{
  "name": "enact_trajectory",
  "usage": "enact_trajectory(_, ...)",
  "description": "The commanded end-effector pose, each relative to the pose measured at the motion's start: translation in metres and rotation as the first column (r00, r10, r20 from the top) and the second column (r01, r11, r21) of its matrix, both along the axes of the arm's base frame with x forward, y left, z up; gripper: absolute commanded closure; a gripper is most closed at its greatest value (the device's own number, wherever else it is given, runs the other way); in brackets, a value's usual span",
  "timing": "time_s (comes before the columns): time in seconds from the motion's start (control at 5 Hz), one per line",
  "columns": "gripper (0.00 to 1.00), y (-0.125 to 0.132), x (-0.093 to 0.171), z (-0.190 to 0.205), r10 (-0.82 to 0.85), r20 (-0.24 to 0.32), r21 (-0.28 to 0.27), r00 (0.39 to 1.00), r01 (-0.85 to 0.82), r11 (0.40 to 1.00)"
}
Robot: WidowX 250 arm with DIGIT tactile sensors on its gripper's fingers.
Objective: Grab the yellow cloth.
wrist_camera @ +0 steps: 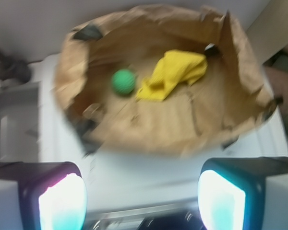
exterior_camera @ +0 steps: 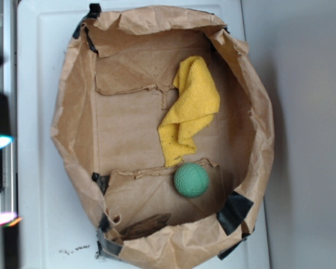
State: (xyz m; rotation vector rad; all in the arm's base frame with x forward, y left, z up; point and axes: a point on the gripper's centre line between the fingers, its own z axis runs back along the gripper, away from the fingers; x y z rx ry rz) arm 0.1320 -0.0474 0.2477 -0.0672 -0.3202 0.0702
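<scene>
Reaching for the yellow cloth [exterior_camera: 189, 111] comes first: it lies crumpled on the floor of a rolled-down paper bag [exterior_camera: 73, 112], toward the far wall in the wrist view, its lower corner just beside a green ball [exterior_camera: 191, 180]. The claw [wrist_camera: 141, 199] hangs released, fingers spread wide, outside the bag above the white worktop [exterior_camera: 33, 67], holding nothing. Best plan, I judge: clear the near rim, descend on the bunched upper fold away from the ball (it would roll if nudged), then pinch. Bag walls and black tape corners [exterior_camera: 234, 212] crowd the approach.
</scene>
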Motion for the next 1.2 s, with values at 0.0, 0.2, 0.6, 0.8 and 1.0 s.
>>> enact_trajectory(0.0, 0.00, -0.002, 0.002, 0.012, 0.003, 0.024, -0.015, 1.000, -0.002, 1.000)
enact_trajectory(0.2, 0.00, -0.002, 0.007, -0.019, 0.047, -0.013, 0.016, 0.999, -0.047, 0.999)
enact_trajectory(0.6, 0.00, 0.050, 0.089, -0.077, 0.148, -0.092, 0.048, 0.985, -0.145, 0.988)
enact_trajectory(0.8, 0.00, 0.074, 0.120, -0.089, 0.207, -0.133, 0.043, 0.969, -0.203, 0.978)
enact_trajectory(1.0, 0.00, 0.090, 0.140, -0.088, 0.235, -0.168, 0.002, 0.957, -0.238, 0.971)
